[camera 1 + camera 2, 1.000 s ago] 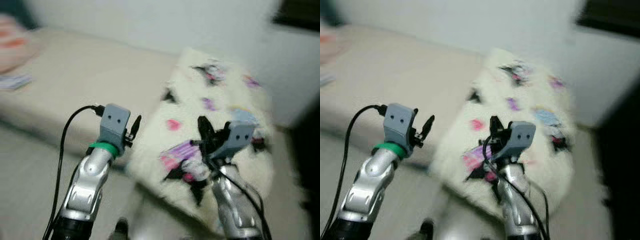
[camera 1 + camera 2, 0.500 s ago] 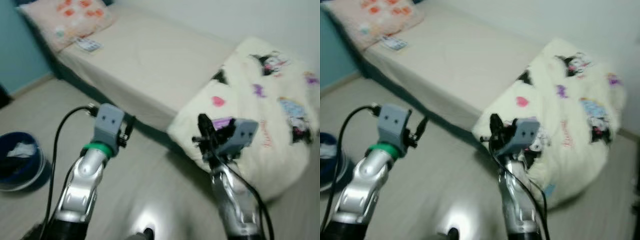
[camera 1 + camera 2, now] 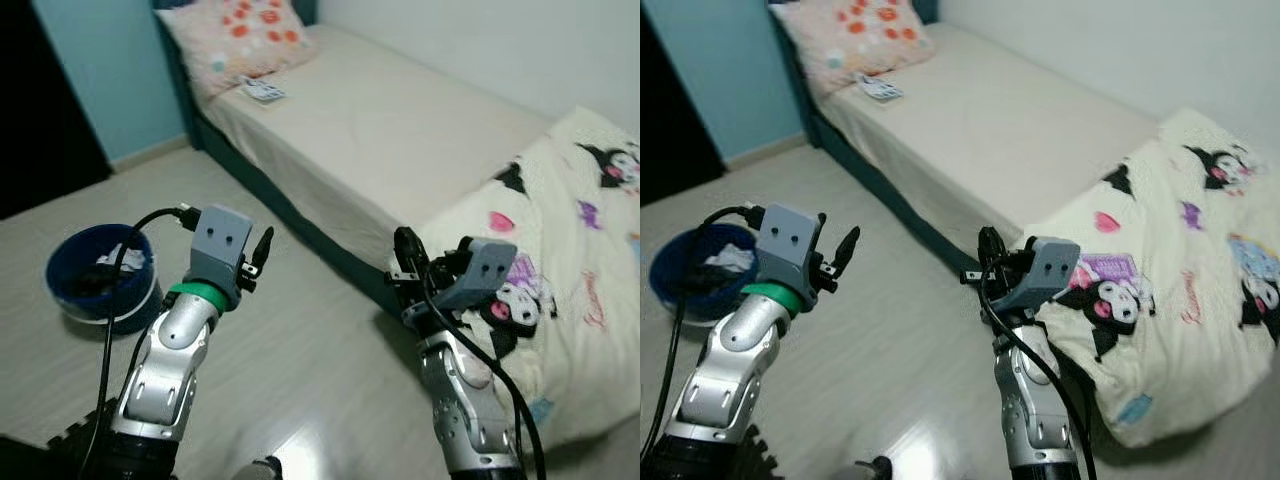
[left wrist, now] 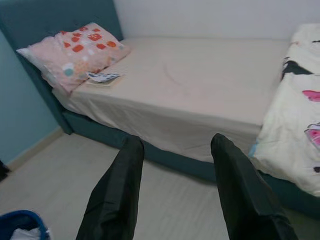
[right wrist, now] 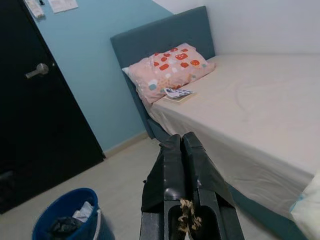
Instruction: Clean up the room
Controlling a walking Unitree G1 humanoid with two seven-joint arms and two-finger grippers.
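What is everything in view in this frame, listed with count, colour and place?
bed: 1, beige sheet, teal frame, against the white wall
pillow: 1, pink with red spots, at the head of the bed
booklet: 1, white, on the bed beside the pillow
blanket: 1, cream with cartoon prints, draped over the foot of the bed
bucket: 1, blue, on the floor, holding rubbish
door: 1, black, in the blue wall
left claw: 1, black, open
right claw: 1, black, shut

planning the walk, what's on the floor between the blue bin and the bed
Bare pale floor in the head views; nothing lies between the blue bin and the bed. The raised left gripper overlaps that stretch.
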